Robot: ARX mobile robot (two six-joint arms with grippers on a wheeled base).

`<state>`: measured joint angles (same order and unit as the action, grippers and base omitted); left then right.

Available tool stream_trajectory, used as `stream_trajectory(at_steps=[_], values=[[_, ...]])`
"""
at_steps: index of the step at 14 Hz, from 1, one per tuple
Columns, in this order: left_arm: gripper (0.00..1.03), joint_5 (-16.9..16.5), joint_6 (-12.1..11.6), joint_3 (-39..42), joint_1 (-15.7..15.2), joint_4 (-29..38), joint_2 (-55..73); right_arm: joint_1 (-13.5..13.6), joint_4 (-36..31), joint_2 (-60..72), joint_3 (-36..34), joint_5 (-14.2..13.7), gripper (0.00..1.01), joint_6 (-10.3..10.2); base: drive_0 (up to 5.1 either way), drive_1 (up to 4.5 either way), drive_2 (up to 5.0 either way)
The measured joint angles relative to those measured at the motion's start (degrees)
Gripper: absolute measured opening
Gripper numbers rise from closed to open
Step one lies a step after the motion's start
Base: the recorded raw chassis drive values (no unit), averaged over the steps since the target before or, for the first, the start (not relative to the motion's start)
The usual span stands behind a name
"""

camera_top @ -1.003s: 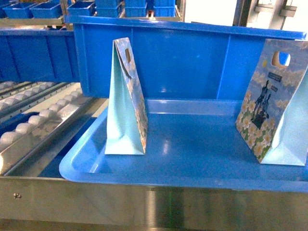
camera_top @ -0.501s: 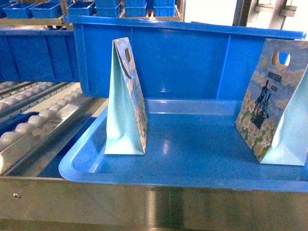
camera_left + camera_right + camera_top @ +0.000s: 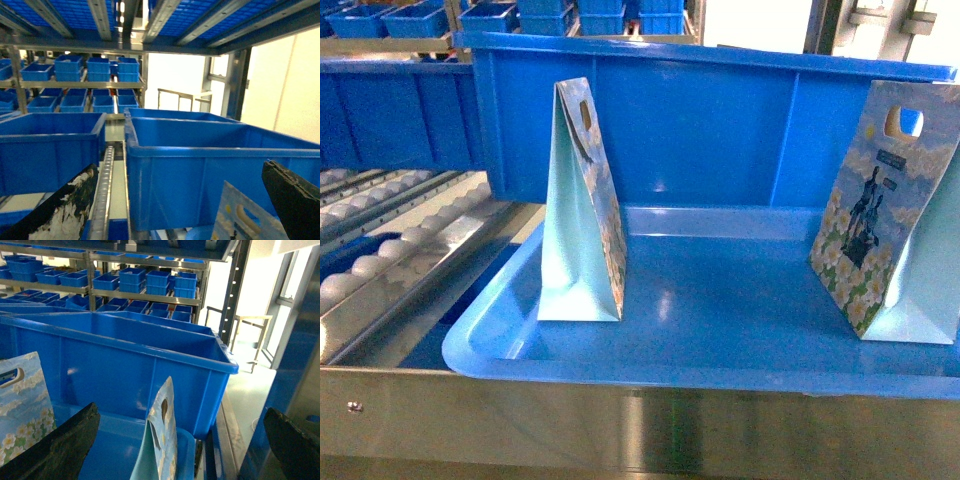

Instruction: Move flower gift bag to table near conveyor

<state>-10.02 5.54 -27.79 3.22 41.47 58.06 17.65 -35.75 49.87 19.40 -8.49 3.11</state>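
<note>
On the glossy blue tray (image 3: 720, 370) stand two stiff, wedge-shaped flower gift bags (image 3: 582, 210); both fingers (image 3: 295, 200) apparently spread, empty.

Flower gift bags (image 3: 582, 210): two, both upright in the blue tray (image 3: 720, 340)
Blue tray: one
Large blue bins (image 3: 720, 120): two behind the tray
Roller lanes of the conveyor (image 3: 390, 250): at least two, at left
</note>
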Motion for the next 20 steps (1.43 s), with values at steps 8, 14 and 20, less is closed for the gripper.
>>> stream_trajectory(at_steps=[8, 14, 20], values=[[0.98, 10.97, -7.19, -14.6, 16.94, -5.86, 16.68, -0.44, 9.38, 19.58, 17.46, 3.89, 0.98, -3.56, 0.0, 0.0, 0.0], [0.98, 11.34, -8.13, -14.64, 17.05, -5.81, 16.76, -3.54, 16.13, 31.19, 27.26, 4.26, 0.98, -6.56, 0.0, 0.0, 0.0], [0.98, 11.37, -8.59, -14.64, 17.05, -5.81, 16.76, -4.59, 18.78, 36.76, 28.37, 5.92, 0.98, -8.7, 0.0, 0.0, 0.0]])
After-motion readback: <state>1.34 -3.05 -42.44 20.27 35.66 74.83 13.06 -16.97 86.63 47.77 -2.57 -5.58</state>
